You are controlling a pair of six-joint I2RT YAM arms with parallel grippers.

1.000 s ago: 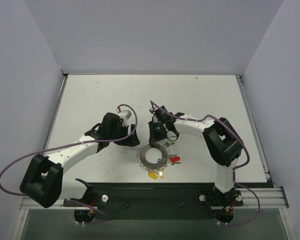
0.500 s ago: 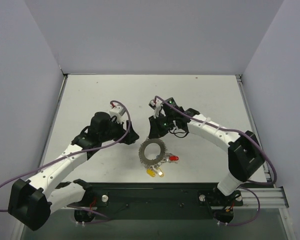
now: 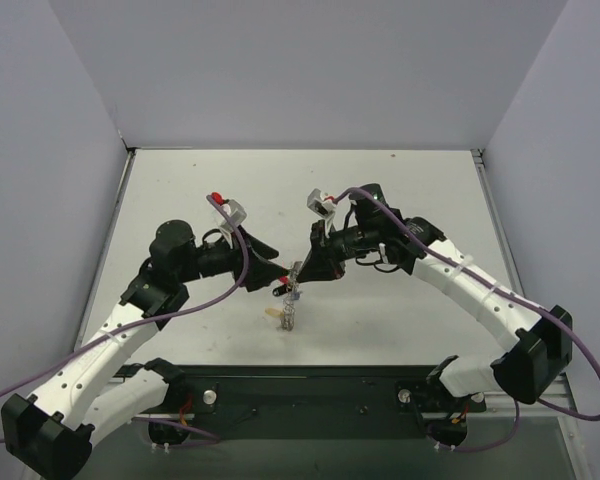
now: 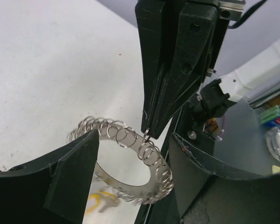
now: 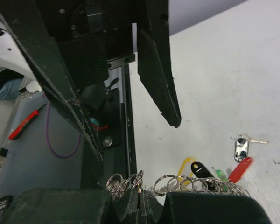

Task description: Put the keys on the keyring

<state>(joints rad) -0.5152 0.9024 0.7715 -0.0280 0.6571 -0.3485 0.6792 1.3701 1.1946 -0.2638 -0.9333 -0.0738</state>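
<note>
From the top camera the keyring is seen edge-on as a thin sliver, and the keys on it are mere specks of colour; whether its lowest part touches the table or hangs clear cannot be told. The right wrist camera cuts off most of the keyring, showing only a run of small wire loops along the bottom edge, partly behind that camera's own fingers. In the left wrist view one stretch of the rim goes behind a finger, and what dangles below the keyring is a yellow blur.

The right gripper meets the keyring from the right, clenched, its tips pinching one small loop of the rim; the keyring hangs tilted from that pinch. The left gripper has its jaws spread wide, with the keyring just ahead of their tips; no contact can be made out.

Off the keyring's rim the keys fan out in a row, with yellow, black, green and red heads. Just beyond the red one is a smeared greyish key; whether it is attached to the keyring cannot be told.
</note>
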